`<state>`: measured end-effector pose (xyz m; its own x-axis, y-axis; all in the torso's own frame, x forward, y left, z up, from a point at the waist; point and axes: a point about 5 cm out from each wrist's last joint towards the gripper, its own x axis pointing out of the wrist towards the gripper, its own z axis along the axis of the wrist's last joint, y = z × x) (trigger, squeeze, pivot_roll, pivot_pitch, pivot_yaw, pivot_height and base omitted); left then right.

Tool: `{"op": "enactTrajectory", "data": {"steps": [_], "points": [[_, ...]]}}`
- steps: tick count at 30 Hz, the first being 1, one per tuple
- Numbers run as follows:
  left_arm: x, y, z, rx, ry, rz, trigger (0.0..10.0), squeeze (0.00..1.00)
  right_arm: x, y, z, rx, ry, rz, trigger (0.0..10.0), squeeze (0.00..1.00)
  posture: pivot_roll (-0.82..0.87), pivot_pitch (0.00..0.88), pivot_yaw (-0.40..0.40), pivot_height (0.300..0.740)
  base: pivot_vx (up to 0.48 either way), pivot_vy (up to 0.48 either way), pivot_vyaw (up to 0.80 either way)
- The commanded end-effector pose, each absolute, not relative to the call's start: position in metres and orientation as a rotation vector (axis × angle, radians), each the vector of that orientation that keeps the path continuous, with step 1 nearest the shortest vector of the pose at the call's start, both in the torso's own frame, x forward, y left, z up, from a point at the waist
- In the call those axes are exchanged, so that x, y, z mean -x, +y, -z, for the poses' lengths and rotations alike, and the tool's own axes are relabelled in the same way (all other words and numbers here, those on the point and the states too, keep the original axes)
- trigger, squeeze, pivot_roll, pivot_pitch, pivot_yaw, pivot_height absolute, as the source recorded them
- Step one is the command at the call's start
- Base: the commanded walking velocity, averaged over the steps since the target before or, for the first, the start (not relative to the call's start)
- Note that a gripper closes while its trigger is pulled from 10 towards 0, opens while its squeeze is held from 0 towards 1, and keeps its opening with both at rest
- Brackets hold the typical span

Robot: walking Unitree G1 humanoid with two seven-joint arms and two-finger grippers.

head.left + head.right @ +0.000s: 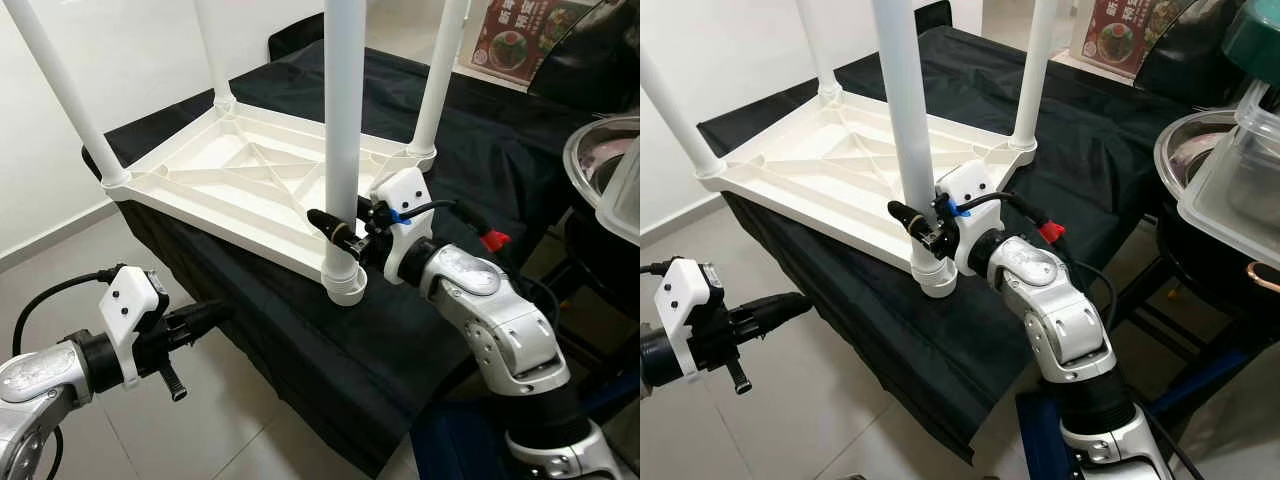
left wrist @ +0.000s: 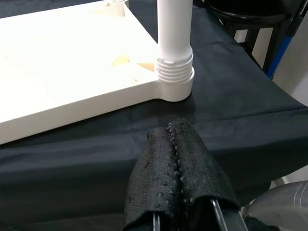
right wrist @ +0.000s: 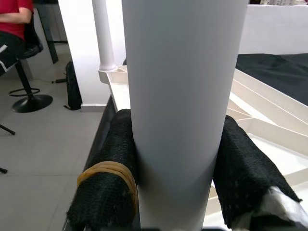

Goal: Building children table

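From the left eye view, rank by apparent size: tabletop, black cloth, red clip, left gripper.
1. Black cloth
2. Tabletop, upside down on the cloth
3. Left gripper, though its nearness to the camera inflates it
4. Red clip

Upturned tabletop (image 1: 240, 180) on a cloth-covered surface (image 1: 330, 350) (legs up), bowl (image 1: 600, 150) at right

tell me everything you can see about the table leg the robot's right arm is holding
The near table leg is a smooth white tube, plastic by its look, standing upright. Its ridged lower end sits in the round corner socket of the upside-down white tabletop, which lies on a black cloth. The right end effector is shut on it just above the socket, one black finger on each side.
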<state>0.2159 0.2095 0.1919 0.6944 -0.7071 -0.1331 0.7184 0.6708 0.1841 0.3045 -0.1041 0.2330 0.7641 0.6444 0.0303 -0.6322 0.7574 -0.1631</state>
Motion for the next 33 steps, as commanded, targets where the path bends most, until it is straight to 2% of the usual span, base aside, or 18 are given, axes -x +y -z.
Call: {"op": "enactTrajectory", "data": {"steps": [1, 10, 18, 20, 24, 27, 28, 29, 30, 32, 33], "points": [[-0.213, 0.206, -0.185, -0.19, 0.058, 0.832, 10.0, 0.0, -0.306, -0.108, -0.228, 0.146, -0.059, -0.683, 10.0, 0.0, 0.01, 0.131, 0.006, 0.74, 0.0, 0.0, 0.0], [-0.198, 0.197, -0.169, -0.149, 0.096, 0.93, 10.0, 0.0, -0.309, -0.11, -0.229, 0.145, -0.067, -0.663, 10.0, 0.0, 0.01, 0.139, 0.005, 0.74, 0.0, 0.0, 0.0], [-0.198, 0.202, -0.17, -0.16, 0.094, 0.911, 10.0, 0.0, -0.308, -0.105, -0.222, 0.161, -0.043, -0.675, 10.0, 0.0, 0.01, 0.15, -0.001, 0.74, 0.0, 0.0, 0.0], [-0.199, 0.205, -0.172, -0.171, 0.079, 0.889, 10.0, 0.0, -0.313, -0.11, -0.217, 0.265, -0.016, -0.586, 10.0, 0.0, 0.01, 0.154, -0.001, 0.74, 0.0, 0.0, 0.0], [-0.2, 0.205, -0.173, -0.176, 0.065, 0.877, 10.0, 0.0, -0.316, -0.113, -0.214, 0.34, -0.013, -0.51, 10.0, 0.0, 0.01, 0.155, -0.002, 0.74, 0.0, 0.0, 0.0], [-0.2, 0.205, -0.174, -0.175, 0.057, 0.872, 10.0, 0.0, -0.318, -0.115, -0.211, 0.354, -0.004, -0.436, 10.0, 0.0, 0.01, 0.157, -0.001, 0.74, 0.0, 0.0, 0.0], [-0.201, 0.204, -0.175, -0.176, 0.051, 0.871, 10.0, 0.0, -0.319, -0.12, -0.206, 0.37, 0.029, -0.328, 10.0, 0.0, 0.01, 0.16, 0.0, 0.74, 0.0, 0.0, 0.0], [-0.201, 0.204, -0.175, -0.176, 0.051, 0.871, 10.0, 0.0, -0.319, -0.12, -0.206, 0.37, 0.029, -0.328, 10.0, 0.0, 0.01, 0.16, 0.0, 0.74, 0.0, 0.0, 0.0], [-0.201, 0.203, -0.175, -0.177, 0.047, 0.87, 10.0, 0.0, -0.319, -0.124, -0.202, 0.382, 0.053, -0.252, 10.0, 0.0, 0.01, 0.159, -0.001, 0.74, 0.0, 0.0, 0.0], [-0.201, 0.203, -0.175, -0.177, 0.047, 0.87, 10.0, 0.0, -0.319, -0.124, -0.202, 0.382, 0.053, -0.252, 10.0, 0.0, 0.01, 0.159, -0.001, 0.74, 0.0, 0.0, 0.0], [-0.202, 0.202, -0.175, -0.177, 0.042, 0.869, 10.0, 0.0, -0.318, -0.129, -0.196, 0.34, 0.095, -0.148, 10.0, 0.0, 0.01, 0.159, -0.001, 0.74, 0.0, 0.0, 0.0]]}}
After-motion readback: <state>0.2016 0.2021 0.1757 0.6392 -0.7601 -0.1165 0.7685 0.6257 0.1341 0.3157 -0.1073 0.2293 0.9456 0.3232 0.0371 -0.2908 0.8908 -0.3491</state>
